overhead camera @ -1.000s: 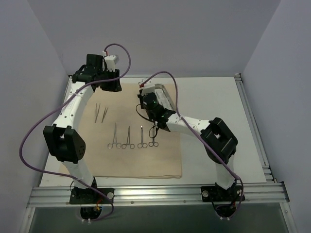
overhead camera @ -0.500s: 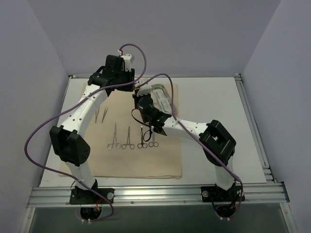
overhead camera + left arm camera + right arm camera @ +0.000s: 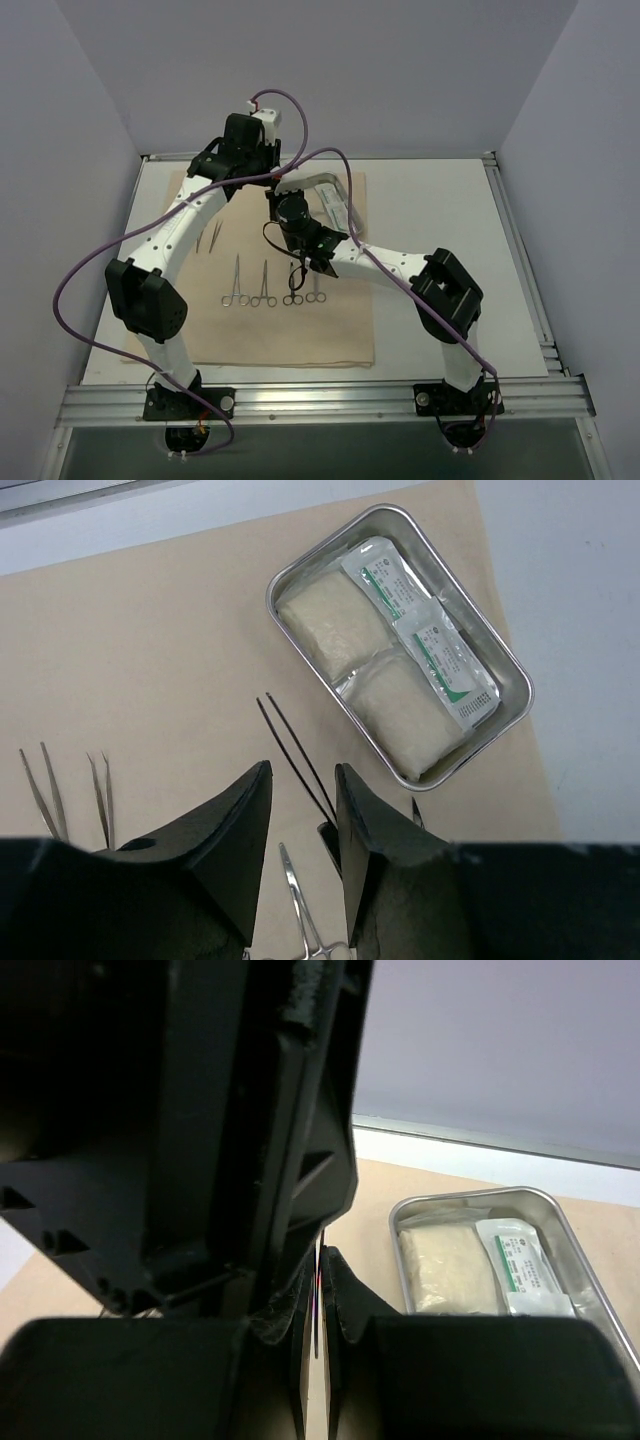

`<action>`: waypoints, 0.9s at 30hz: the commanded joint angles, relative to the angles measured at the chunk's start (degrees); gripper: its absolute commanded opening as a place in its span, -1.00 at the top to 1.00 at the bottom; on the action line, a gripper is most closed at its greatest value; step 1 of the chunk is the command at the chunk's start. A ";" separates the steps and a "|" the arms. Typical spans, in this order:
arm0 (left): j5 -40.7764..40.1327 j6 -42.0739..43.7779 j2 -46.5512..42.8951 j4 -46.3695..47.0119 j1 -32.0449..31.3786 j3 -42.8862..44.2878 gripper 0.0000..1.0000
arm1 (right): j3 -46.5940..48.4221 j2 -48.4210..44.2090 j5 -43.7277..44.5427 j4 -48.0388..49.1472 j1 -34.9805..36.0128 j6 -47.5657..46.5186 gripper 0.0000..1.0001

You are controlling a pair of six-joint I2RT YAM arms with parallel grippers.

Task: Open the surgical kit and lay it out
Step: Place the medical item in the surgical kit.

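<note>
L gripper (image 3: 302,780) now nr R gripper tip

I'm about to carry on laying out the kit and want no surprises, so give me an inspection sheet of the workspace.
Surface: white table, with a beige cloth spread flat on it.
Job's things: steel tray on the cloth, holding two gauze pads and two clear packets. Two tweezers lie left of it. Ring-handled instruments lie in a row nearer the arms. Thin dark prongs are beside the tray; held or lying, cannot tell.
Clutter: nothing seen.
Tools: left tool open, empty, over the cloth; right tool shut.
Cables: purple cables loop off both arms.
Surroundings: grey walls; metal rail at the near edge.
</note>
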 commanded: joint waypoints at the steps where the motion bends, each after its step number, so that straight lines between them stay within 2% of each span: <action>1: 0.10 -0.41 -0.65 2.66 -0.78 0.46 0.19 | 3.54 0.80 1.01 1.19 0.62 0.96 1.00; 10: -1.30 0.03 0.22 2.83 -0.86 -0.06 0.23 | 3.98 0.80 0.21 0.31 0.62 2.11 1.00; 13: -1.39 0.20 0.84 3.27 -0.86 -0.50 0.33 | 3.72 0.45 0.39 0.48 0.53 2.11 1.00; 17: -1.56 0.64 2.16 3.01 -0.86 0.38 0.60 | 3.72 0.45 -0.05 0.31 0.62 2.37 1.00; 20: -1.74 1.00 3.04 3.01 -0.86 0.64 0.69 | 3.81 0.36 -0.05 0.22 0.80 2.64 1.00; 24: -1.74 1.17 4.18 3.27 -0.86 0.55 0.91 | 4.25 0.62 -0.14 -0.22 0.97 2.37 1.00; 27: -1.56 1.35 4.36 3.53 -0.78 0.12 0.95 | 4.25 0.89 -0.84 -0.40 1.06 2.20 1.00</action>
